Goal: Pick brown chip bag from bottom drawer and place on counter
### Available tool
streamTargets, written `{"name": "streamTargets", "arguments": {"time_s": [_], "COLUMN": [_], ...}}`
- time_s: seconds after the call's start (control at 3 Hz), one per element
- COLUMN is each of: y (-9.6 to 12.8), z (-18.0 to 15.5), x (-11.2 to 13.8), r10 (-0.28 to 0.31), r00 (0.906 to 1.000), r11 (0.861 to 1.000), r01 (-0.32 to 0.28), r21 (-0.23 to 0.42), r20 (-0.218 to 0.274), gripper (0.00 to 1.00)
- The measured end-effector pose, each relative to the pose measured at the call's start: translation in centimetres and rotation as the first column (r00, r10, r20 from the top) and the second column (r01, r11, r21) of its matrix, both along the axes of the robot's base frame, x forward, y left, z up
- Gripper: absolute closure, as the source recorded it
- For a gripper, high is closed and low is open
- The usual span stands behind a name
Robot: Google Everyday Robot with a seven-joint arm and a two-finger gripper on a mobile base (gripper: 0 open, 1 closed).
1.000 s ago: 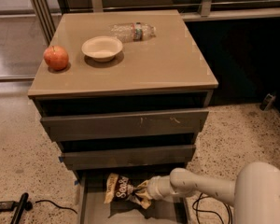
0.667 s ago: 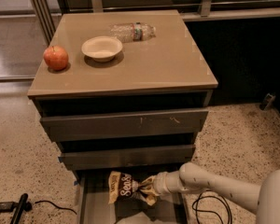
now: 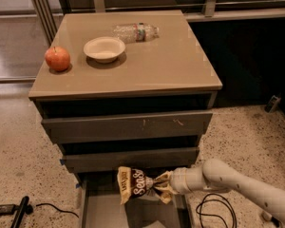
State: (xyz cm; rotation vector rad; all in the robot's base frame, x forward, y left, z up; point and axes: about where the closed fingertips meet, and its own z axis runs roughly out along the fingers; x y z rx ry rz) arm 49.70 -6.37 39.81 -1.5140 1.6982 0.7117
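cabinet (image 3: 128, 127): three grey drawers, fills mid-frame; top two closed or nearly so.
desk (image 3: 171, 65): tan top, at 12 o'clock from the bag. Bare across its 3 to 6 o'clock part, so that's my pick for the drop.
arm (image 3: 242, 184): enters from the 4 o'clock corner, low and near-horizontal, forearm pointing toward 9 o'clock. Wrist sits at the drawer's 3 o'clock edge.
drawer (image 3: 102, 208): lowest one, pulled out, at 6 o'clock of frame. Grey floor visible under the bag.
bag (image 3: 133, 184): brown and cream, over the drawer opening, just under the middle drawer's front edge. Looks clear of the floor, hanging from its 3 o'clock end. Not on the desk.
pincer (image 3: 160, 184): clamped on the bag's crumpled 3 o'clock end, at the arm's tip, in the drawer mouth.
bowl (image 3: 104, 49): on desk, toward the 10 o'clock corner.
bottle (image 3: 135, 32): lying flat, at 1 o'clock from the bowl, near it.
apple (image 3: 57, 58): at 9 o'clock from the bowl, near the desk edge.
done: grasp made, bag apparently off the drawer floor. Call it roughly a third to half.
left: pull out toward 6 o'clock to clear the drawer fronts, raise past the desk edge, set down, release.
risk: grip is on one end only, so the bag may swing or snag on the overhanging fronts.
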Motion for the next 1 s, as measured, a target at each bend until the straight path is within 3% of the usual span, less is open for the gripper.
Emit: {"name": "streamTargets", "arguments": {"time_s": [0.67, 1.0], "y": [-2.1, -3.8], "z": [10.1, 19.8], "x": [-2.2, -2.0], "r10": [0.029, 0.033], "r00": [0.9936, 0.9812], "r11": [0.999, 0.995], "r01": [-0.025, -0.014], "r21": [-0.036, -0.100], "r20": [0.110, 0.190], "gripper": [1.00, 1.00]}}
